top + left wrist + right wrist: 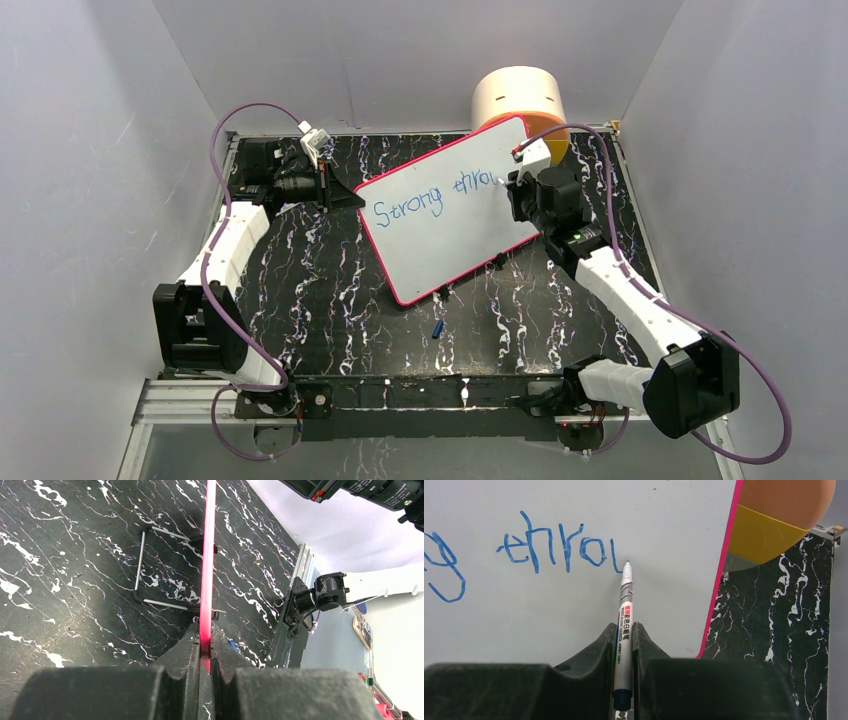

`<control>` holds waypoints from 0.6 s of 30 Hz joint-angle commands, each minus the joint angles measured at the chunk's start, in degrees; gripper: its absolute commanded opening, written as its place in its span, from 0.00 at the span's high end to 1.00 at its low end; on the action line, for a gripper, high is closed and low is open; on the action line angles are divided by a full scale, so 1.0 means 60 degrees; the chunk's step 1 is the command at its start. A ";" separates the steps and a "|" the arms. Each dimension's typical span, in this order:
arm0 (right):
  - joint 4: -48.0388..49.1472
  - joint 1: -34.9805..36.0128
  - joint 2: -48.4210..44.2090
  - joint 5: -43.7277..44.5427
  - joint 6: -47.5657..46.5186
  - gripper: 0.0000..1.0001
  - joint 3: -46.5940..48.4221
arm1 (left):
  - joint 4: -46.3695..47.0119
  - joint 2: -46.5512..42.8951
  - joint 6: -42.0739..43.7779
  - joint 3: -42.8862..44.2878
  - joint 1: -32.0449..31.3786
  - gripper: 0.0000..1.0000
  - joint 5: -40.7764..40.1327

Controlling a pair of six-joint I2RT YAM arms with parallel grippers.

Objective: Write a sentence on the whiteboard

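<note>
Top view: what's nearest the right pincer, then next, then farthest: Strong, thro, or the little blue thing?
1. thro, beside the right pincer, on the whiteboard.
2. Strong, further left on it.
3. Little blue thing, on the table.

Overhead wide; wrist cams close, sharing whiteboard (455, 250).

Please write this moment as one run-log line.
left gripper: shut on whiteboard edge | right gripper: shut on marker | sentence: "Strong thro", unfinished
</note>
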 commanded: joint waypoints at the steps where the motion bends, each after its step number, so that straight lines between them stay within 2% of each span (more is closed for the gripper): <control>1: -0.0147 -0.0059 -0.0401 -0.0120 0.0189 1.00 0.0058 | -0.0166 -0.0415 0.0105 -0.0064 0.0081 1.00 0.0258; 18: 0.0046 -0.0052 -0.0253 -0.0359 0.0323 1.00 -0.0074 | -0.0139 -0.0399 0.0091 -0.0072 0.0087 1.00 0.0324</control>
